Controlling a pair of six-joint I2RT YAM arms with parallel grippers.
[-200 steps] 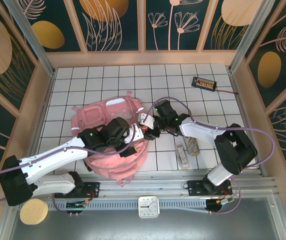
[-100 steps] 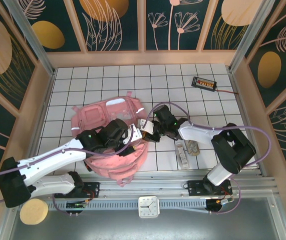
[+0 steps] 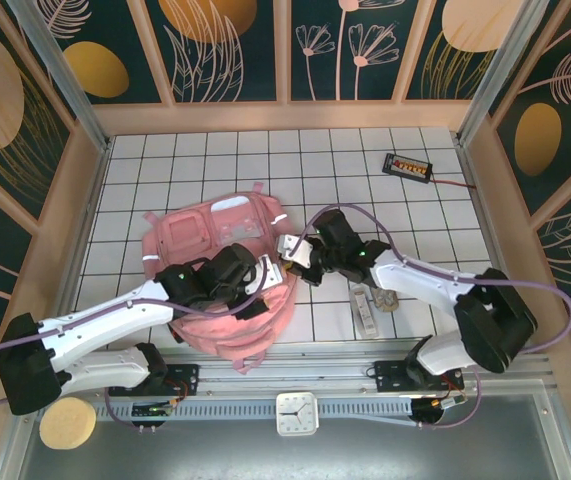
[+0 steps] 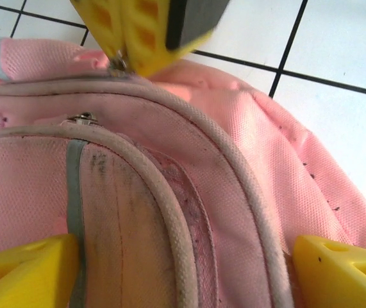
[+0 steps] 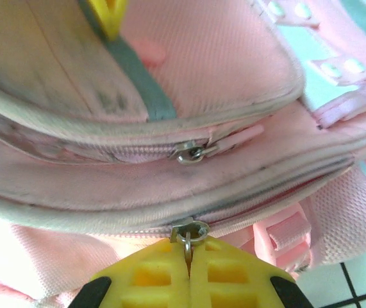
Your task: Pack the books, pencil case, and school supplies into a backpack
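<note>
- Top external: The backpack (image 3: 200,228) lies flat on the counter (image 3: 215,160), left of centre, with both arms bent over its near right side. The left pincer (image 3: 263,283) sits over the pack's bulge, and the right pincer (image 3: 285,252) meets the pack at its right rim. The ruler-like bar (image 3: 367,312) and the cord bundle (image 3: 385,298) lie close together on the counter just right of the pack, not yet packed. The bar looks stiff and lies low, so it is probably best taken across its narrow width. The cord looks loose and springy and is best gathered at the middle of the loop.
- Left wrist: The left pincer (image 4: 183,276) is released, its fingers (image 4: 22,269) spread wide astride the pack's piped ridge. I cannot tell whether they press the cloth. Ahead, the right pincer (image 4: 147,32) nips the zipper pull (image 4: 115,64) at the seam. The fabric looks soft and limp and will likely drag along with the zip unless it is pinned down.
- Right wrist: The right pincer (image 5: 189,279) is clenched, grasping the metal zipper pull (image 5: 189,234) of the nearer zip. A second slider (image 5: 192,153) sits untouched on the zip beyond. The pull is small, smooth metal and may slip, so it should sit deep between the pads and be drawn along the zip line.
</note>
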